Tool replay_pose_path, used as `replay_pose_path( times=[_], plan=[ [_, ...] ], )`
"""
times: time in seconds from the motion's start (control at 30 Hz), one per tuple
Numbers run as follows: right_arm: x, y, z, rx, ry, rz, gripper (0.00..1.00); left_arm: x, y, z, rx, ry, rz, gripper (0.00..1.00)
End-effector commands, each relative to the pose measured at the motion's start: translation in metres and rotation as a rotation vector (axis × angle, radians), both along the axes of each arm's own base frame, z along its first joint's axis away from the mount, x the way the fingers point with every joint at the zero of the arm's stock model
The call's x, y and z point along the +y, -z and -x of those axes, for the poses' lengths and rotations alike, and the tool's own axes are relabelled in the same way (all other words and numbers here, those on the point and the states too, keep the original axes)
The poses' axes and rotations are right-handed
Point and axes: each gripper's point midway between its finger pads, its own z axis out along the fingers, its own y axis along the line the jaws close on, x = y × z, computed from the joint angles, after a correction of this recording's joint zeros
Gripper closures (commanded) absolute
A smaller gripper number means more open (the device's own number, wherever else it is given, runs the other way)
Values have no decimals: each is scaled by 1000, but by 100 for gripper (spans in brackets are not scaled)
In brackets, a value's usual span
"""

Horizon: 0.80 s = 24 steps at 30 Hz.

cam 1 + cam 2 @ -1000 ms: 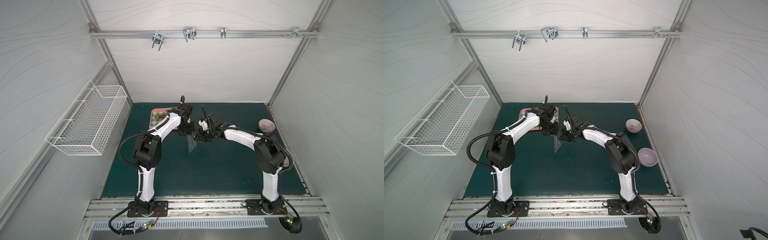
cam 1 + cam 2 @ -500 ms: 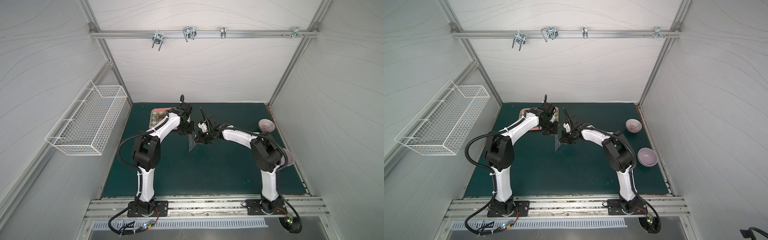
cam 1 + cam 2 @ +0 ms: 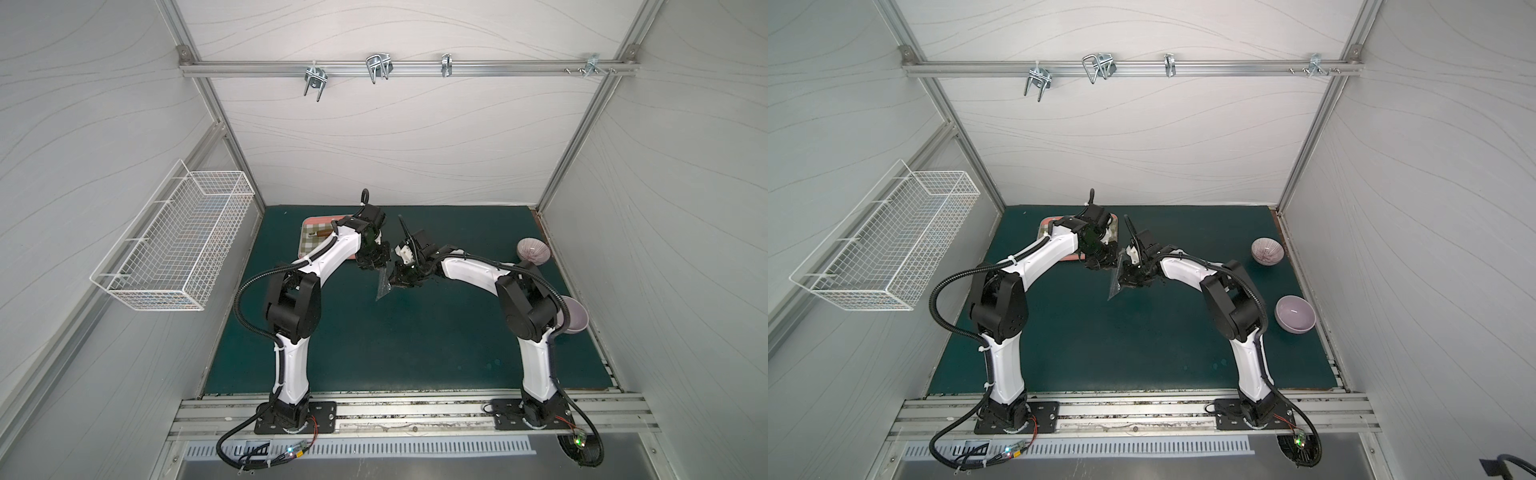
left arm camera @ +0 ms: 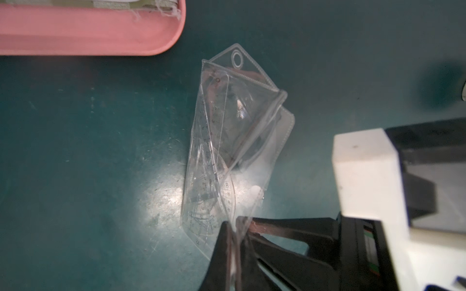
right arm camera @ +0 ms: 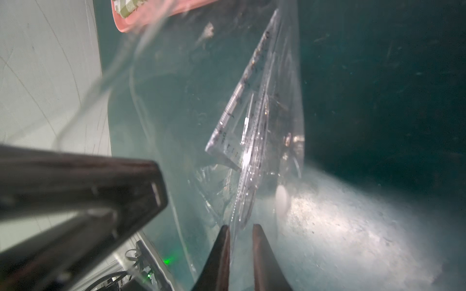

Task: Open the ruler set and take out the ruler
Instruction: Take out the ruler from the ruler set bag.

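Hanging between both grippers over the green mat [image 3: 415, 345], the ruler set [image 3: 382, 286] sits at about 5 o'clock from the left gripper [image 3: 372, 266] and 8 o'clock from the right gripper [image 3: 400, 281] in a top view. Left gripper: clamped on one pouch edge. Right gripper: fingers [image 5: 222, 252] narrowly apart, clear film running into the gap; a pinch cannot be confirmed. Ruler [image 4: 215, 113] lies inside the pouch. Pink-rimmed tray [image 3: 322, 217] is at 10 o'clock, apart.
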Motion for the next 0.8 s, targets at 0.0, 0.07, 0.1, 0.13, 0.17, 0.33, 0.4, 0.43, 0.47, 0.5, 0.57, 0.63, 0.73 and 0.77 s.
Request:
replay_pose_path(
  times=[0.0, 0.07, 0.1, 0.13, 0.17, 0.33, 0.4, 0.43, 0.47, 0.5, 0.57, 0.63, 0.73, 0.77],
  plan=[
    [-2, 10, -4, 27, 22, 25, 80, -7, -8, -3, -24, -14, 29, 100],
    [-1, 13, -3, 33, 23, 27, 80, -7, -8, -3, -24, -16, 35, 100],
    [-1, 14, -4, 34, 26, 27, 80, -8, -8, -4, -24, -17, 38, 100],
    [-1, 14, -5, 31, 30, 26, 80, -9, -8, -4, -24, -16, 40, 100],
    [-1, 14, -5, 31, 33, 26, 80, -9, -8, -5, -25, -18, 42, 100],
    [-5, 17, -10, 35, 52, 26, 89, -8, -6, -4, -20, -18, 38, 100],
    [-5, 19, -11, 39, 55, 21, 94, -9, -6, -4, -18, -19, 38, 100],
    [-5, 19, -11, 41, 56, 20, 96, -8, -5, -4, -19, -19, 38, 100],
    [-6, 19, -12, 42, 58, 19, 97, -8, -5, -5, -22, -19, 36, 100],
    [-6, 19, -11, 42, 56, 19, 97, -8, -4, -5, -20, -19, 34, 100],
    [-7, 17, -13, 34, 60, 21, 98, -8, -3, -6, -18, -22, 33, 100],
    [-9, 15, -13, 29, 60, 25, 99, -9, 0, -7, -13, -21, 31, 100],
    [-14, 14, -14, 20, 68, 38, 100, -9, 4, -7, -5, -23, 28, 100],
    [-16, 13, -15, 13, 69, 40, 100, -9, 4, -7, -5, -24, 28, 100]
  ],
)
